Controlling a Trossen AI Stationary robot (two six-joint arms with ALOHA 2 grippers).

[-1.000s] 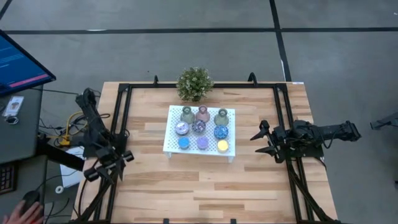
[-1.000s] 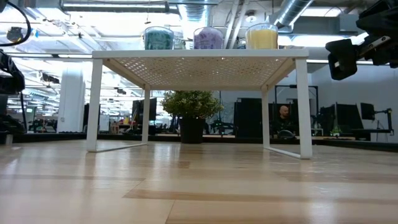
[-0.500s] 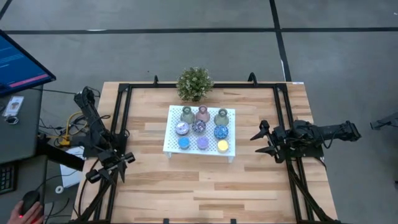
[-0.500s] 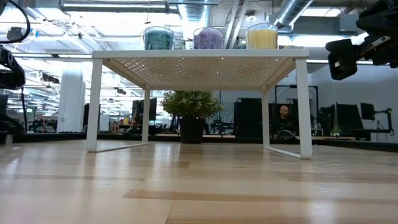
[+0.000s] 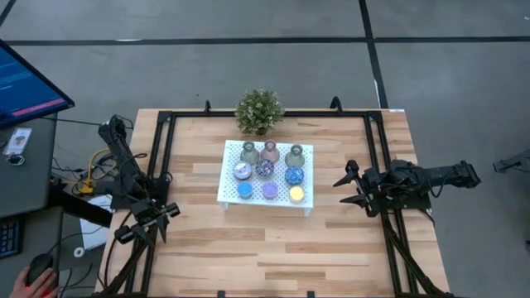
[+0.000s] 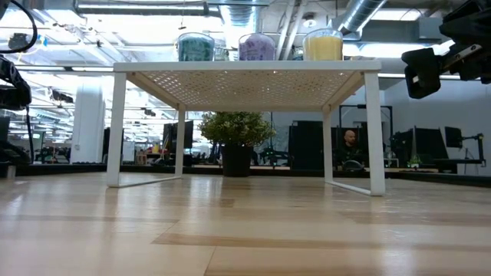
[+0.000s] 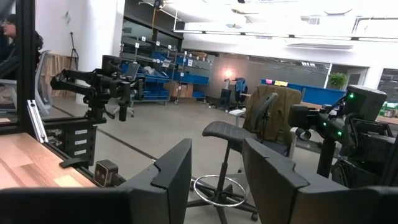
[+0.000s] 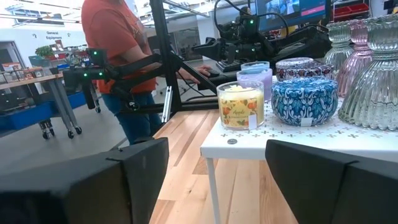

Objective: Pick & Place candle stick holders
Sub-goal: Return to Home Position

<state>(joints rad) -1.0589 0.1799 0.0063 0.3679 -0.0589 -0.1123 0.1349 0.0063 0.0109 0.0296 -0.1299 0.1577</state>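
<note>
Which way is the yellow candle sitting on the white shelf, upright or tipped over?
Upright. The yellow candle stands with its base flat on the white shelf and its rim level.

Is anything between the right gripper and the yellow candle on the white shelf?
Nothing visible: only bare table lies between the open right gripper and the yellow candle at the white shelf's corner. The left gripper waits opposite.

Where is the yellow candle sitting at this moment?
In the high view, the yellow candle stands on the white shelf at the right end of its front row, beside the lilac candle and in front of the blue patterned candle.
</note>
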